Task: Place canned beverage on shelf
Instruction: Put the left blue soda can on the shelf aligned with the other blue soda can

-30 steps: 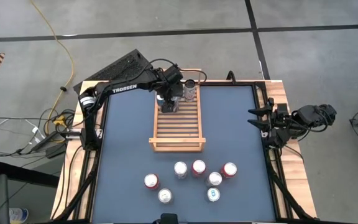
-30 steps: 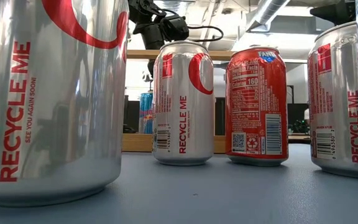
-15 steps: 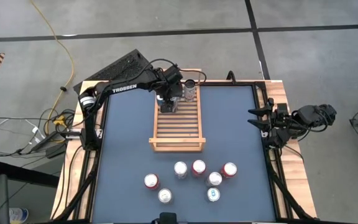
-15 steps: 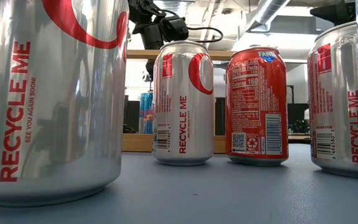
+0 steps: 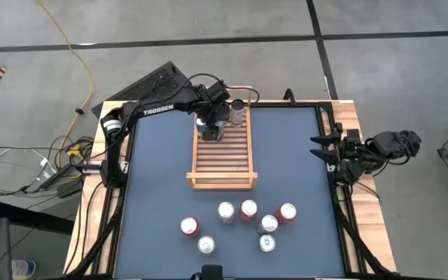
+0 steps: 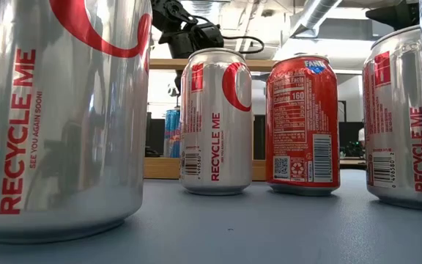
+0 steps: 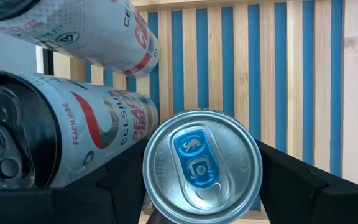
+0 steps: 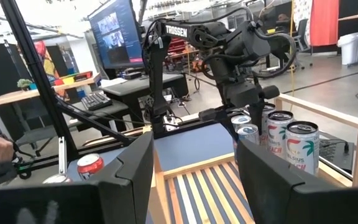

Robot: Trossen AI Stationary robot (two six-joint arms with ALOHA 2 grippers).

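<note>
From above: left gripper [image 5: 211, 126] low over the far end of the light-wood slatted shelf [image 5: 232, 160], just beside white cans [image 5: 238, 113] standing against the far rail. Held can hidden under the wrist here. Shelf lengthwise on the dark blue table top [image 5: 294, 155]. Seven loose red and silver cans [image 5: 248, 209] clustered on the table near the front edge, well apart from the shelf. Right gripper [image 5: 321, 149] parked at the table's right edge.

At table height: large silver can printed "RECYCLE ME" [image 6: 215, 121] filling the foreground, and a red can [image 6: 303, 125] farther back. Behind them, the shelf's near wooden rail [image 6: 160, 169], with the dark left arm [image 6: 189, 31] hanging above it. Grip not visible from here.

Past the left wrist: left gripper [image 7: 202, 182] clamped on a silver aluminium can with a blue pull-tab [image 7: 202, 165], one dark finger [image 7: 120, 183] pressed to each side. Can upright over the shelf's slats [image 7: 291, 74], just beside two white "Celsius" cans [image 7: 104, 127]. Whether its base touches the slats, cannot tell.

Past the right wrist: right gripper [image 8: 194, 180] with fingers [image 8: 132, 174] apart, nothing between them. Farther off, the shelf's raised rail [image 8: 316, 121], the white cans [image 8: 302, 146] upright beside it, and the silver can [image 8: 248, 134] directly under the left gripper [image 8: 247, 102].
</note>
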